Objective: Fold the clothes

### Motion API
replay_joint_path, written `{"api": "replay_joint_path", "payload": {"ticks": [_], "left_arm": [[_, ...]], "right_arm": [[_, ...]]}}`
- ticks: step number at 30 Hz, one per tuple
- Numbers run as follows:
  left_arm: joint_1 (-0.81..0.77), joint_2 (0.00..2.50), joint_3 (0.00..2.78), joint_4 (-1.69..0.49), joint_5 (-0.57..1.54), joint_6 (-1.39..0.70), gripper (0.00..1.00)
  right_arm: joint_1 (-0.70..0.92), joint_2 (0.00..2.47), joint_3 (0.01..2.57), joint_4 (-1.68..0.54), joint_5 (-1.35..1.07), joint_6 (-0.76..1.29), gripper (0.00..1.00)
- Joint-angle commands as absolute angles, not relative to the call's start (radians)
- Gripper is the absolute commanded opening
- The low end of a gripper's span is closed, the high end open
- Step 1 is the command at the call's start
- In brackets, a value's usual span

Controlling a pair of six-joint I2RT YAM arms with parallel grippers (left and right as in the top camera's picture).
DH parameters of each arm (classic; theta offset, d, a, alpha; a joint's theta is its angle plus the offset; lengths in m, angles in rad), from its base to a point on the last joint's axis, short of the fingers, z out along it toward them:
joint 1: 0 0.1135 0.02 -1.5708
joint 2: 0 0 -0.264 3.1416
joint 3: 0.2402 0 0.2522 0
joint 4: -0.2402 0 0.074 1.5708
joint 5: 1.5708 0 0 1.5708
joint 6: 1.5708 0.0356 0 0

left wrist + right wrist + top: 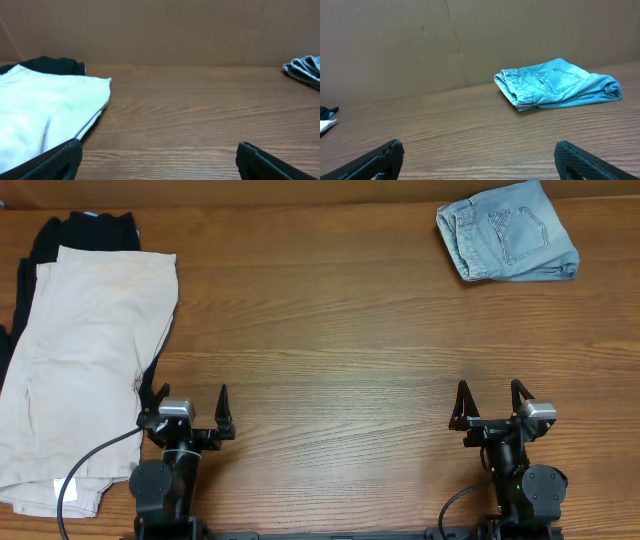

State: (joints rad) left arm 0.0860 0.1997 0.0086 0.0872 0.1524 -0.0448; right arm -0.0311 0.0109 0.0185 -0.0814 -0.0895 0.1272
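**Folded shorts at upper right, both jaws empty**

The denim shorts (508,232) lie folded in the upper right of the overhead frame, on the bench (330,330). At the bottom edge, the left jaws and the right jaws stand spread, holding nothing, well apart from the shorts. At left, beige trousers (85,360) overlap a black garment (85,228).

On table (330,330): shorts (507,230) far ahead of right gripper (489,385), slightly to its right. trousers (85,360) just left of left gripper (191,392), stretching ahead. second garment (85,225) under trousers, showing at far end.
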Motion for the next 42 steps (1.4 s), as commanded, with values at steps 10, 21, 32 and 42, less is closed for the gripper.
{"api": "replay_joint_path", "payload": {"ticks": [10,21,32,42], "left_arm": [[0.091,0.003,0.005,-0.068,0.124,-0.015,1.0],[0.091,0.004,0.005,-0.066,0.123,-0.015,1.0],[0.091,0.004,0.005,-0.066,0.123,-0.015,1.0],[0.091,0.004,0.005,-0.066,0.123,-0.015,1.0]], "right_arm": [[-0.026,0.003,0.008,-0.076,-0.087,0.131,1.0],[-0.026,0.003,0.008,-0.076,-0.087,0.131,1.0],[-0.026,0.003,0.008,-0.076,-0.087,0.131,1.0],[-0.026,0.003,0.008,-0.076,-0.087,0.131,1.0]]}}
